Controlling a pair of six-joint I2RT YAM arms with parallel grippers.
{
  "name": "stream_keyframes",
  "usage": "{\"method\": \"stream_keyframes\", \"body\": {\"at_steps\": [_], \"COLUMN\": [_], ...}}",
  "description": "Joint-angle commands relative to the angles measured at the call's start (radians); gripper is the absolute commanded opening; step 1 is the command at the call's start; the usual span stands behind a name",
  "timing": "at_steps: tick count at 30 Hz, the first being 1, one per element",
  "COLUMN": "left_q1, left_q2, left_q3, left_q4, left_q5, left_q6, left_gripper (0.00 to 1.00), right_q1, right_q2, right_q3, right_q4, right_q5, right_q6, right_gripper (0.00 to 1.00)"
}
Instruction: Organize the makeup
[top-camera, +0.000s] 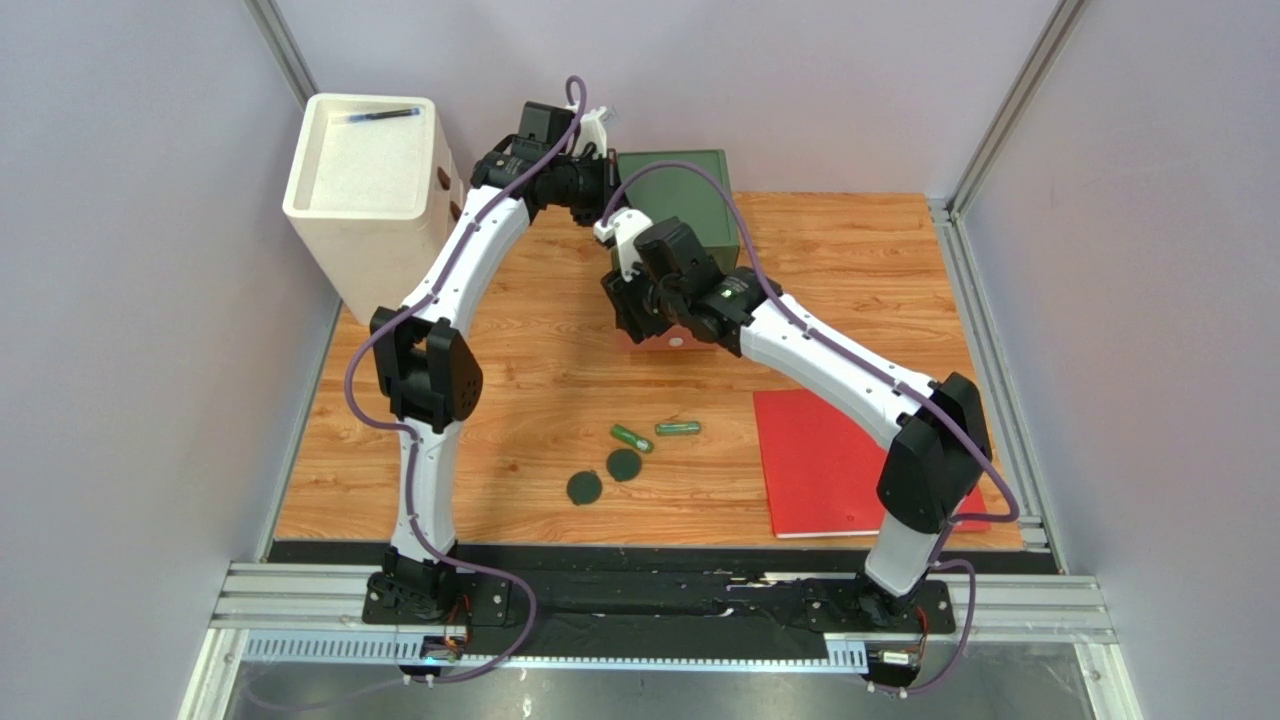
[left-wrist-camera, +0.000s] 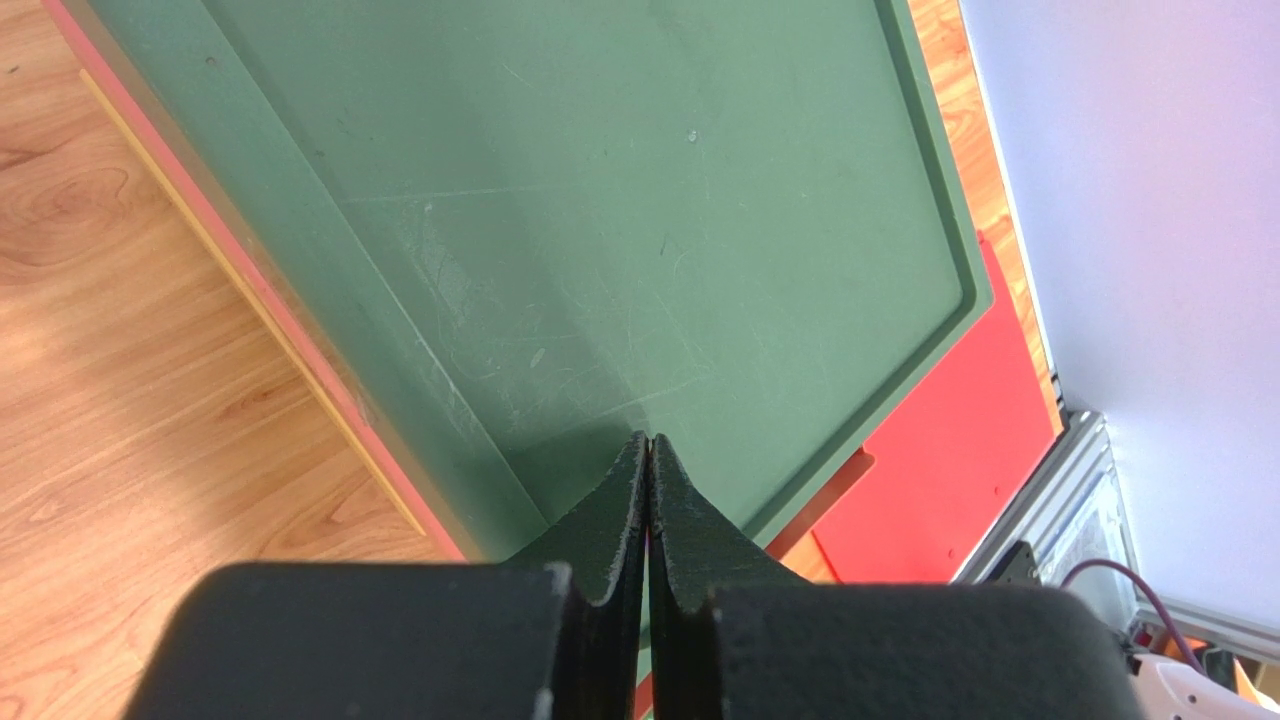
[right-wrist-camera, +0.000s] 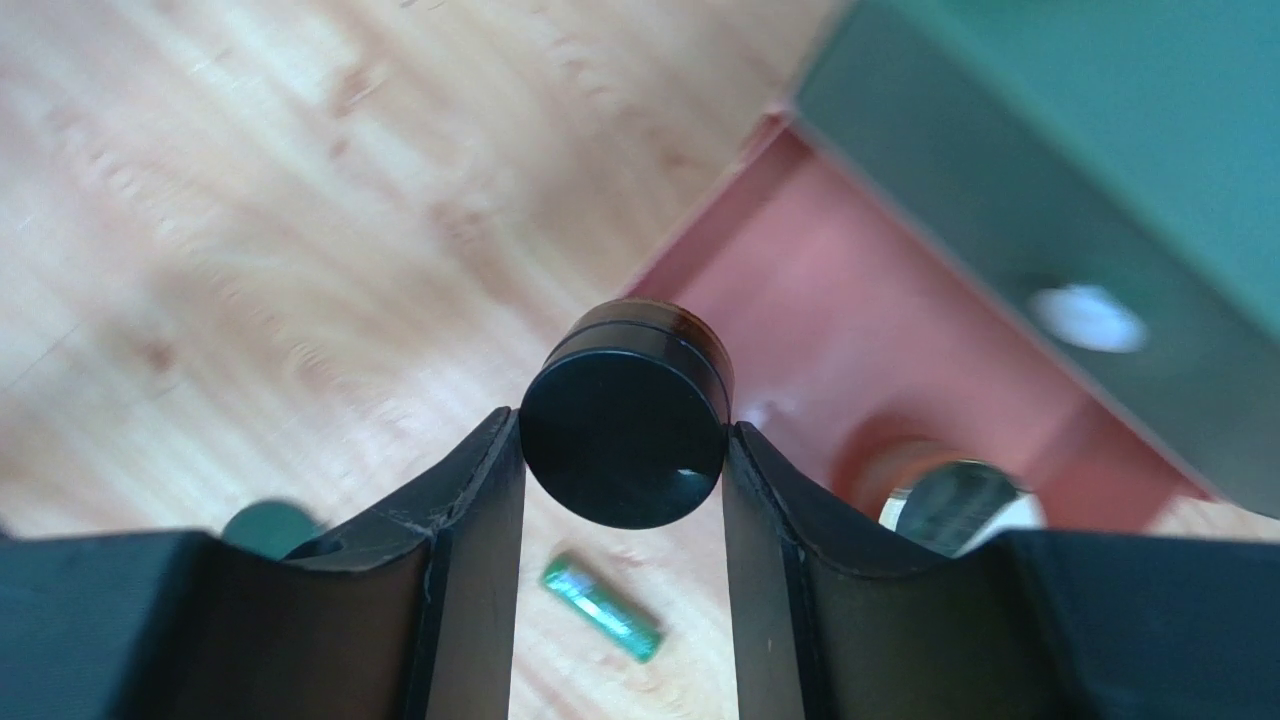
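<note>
Right tool (right-wrist-camera: 624, 450) pinched black-lidded round amber jar (right-wrist-camera: 625, 428) by red drawer (right-wrist-camera: 842, 285) at 12 o'clock, likely for stowing; left tool (left-wrist-camera: 648, 450), pressed together, probably braced green box (left-wrist-camera: 601, 225).

No legible txt, nos. or logos in any view. Green tubes (top-camera: 633, 438), near centre: any print too small to read. Black-lidded jar (right-wrist-camera: 627, 413): lid face blank as far as seen. Pale patch (right-wrist-camera: 1088, 318) on green box (right-wrist-camera: 962, 210), far centre: blurred, unreadable.
</note>
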Motion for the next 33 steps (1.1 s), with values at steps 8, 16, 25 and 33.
{"method": "stream_keyframes", "body": {"at_steps": [8, 16, 25, 33], "left_q1": [0.001, 0.007, 0.015, 0.015], "left_q2": [0.07, 0.07, 0.073, 0.075], "left_q3": [-0.061, -0.061, -0.059, -0.057], "left_q4": [-0.207, -0.21, -0.208, -0.205], "left_q5": [-0.093, -0.092, -0.089, -0.087], "left_q6": [0.041, 0.046, 0.043, 0.04], "left_gripper": [0.0, 0.0, 0.0, 0.0], "right_q1": [-0.092, -0.092, -0.092, -0.08], "right_q2": [-0.029, 0.034, 0.049, -0.007], "right_q3": [-0.01, 0.03, 0.049, 0.065], "right_q4": [0.142, 0.125, 0.082, 0.041], "right_q5": [0.131, 0.137, 0.131, 0.019], "right_q6": [0.003, 0.036, 0.055, 0.02], "right_gripper": [0.25, 0.39, 0.7, 0.71]}}
